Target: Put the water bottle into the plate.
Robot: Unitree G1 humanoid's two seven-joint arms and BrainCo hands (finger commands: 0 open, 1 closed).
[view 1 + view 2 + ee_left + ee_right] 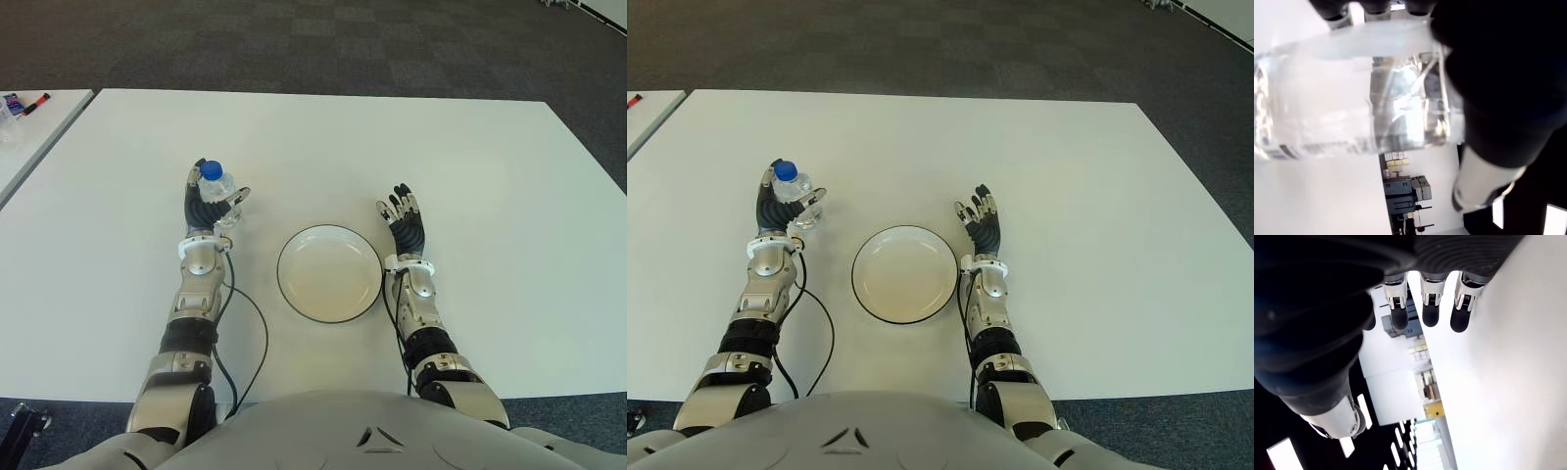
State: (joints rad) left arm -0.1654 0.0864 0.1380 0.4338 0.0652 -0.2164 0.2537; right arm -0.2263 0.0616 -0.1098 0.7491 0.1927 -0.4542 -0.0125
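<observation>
Your left hand is open around the water bottle: the fingers are spread beside its clear body, and the blue cap points up. In the left wrist view the bottle fills most of the frame, close to the dark palm, but the hand has not closed on it yet.

The bottle sits toward the left side of the counter, well short of its far edge. The plate lies between your two arms, nearer the front edge, and nothing is in it. The bottle and the plate are near each other but apart, the bottle on the plate's far-left side.

Your right hand shows just beside the plate on its right, fingers spread and relaxed, holding nothing.

So, as a judgement: the grasp is not done yet, nor is the placing. What is left for you is to close the left hand on the bottle, carry it right and toward the front edge until it is over the plate, lower it inside the rim, then open the left fingers and draw the hand away. The bottle is round and may roll if laid on its side.
</observation>
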